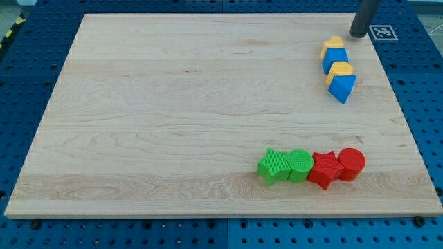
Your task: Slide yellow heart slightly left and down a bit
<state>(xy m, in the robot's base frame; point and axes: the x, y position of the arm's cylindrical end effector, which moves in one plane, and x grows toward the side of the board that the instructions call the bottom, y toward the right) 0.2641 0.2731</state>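
Note:
Two yellow blocks sit in a column at the view's upper right, stacked alternately with two blue blocks. The upper yellow block [334,43] touches a blue block [334,59] below it. The lower yellow block [340,69] touches a blue triangular block [342,88] below it. The upper yellow block is the heart. My tip [359,35] rests near the board's top edge, just up and to the right of the upper yellow block, a small gap apart.
A row of blocks lies near the view's bottom right: a green star [273,167], a green cylinder [300,164], a red star [324,169] and a red cylinder [351,164]. The wooden board [173,104] lies on a blue pegboard table.

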